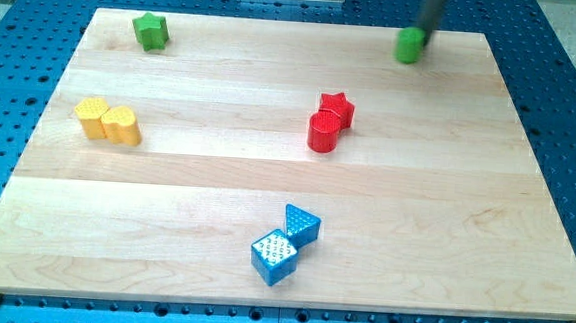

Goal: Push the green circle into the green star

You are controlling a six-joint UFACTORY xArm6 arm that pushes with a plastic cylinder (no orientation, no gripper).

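Tip: my tip [419, 34] is at the view's top right of the board, touching the upper right side of the green circle [407, 46]; it is a bare rod, so it grips nothing and only presses sideways.

Green circle: directly below and left of my tip, close to the board's [267, 180] top edge.

Green star [150, 31]: far off to the left of my tip, near the top left corner, roughly level with the circle and well apart from it.

Stage, as I judge it: the long push toward the view's left is only at its start.

Risk, slipping off: my tip sits on the circle's upper right, not square behind it, so a leftward push could roll the circle downward and away from the line to the star.

Risk, edge: both green blocks lie near the top edge; a push angled upward could send the circle off the board.

Risk, overshoot: a hard hit may knock the star away toward the corner.

Count, green: two, one circle and one star.

Count, red [329, 122]: two, touching, below and left of my tip.

Count, yellow [108, 121]: two, touching, far left and lower.

Count, blue [286, 244]: two, touching, well below my tip.
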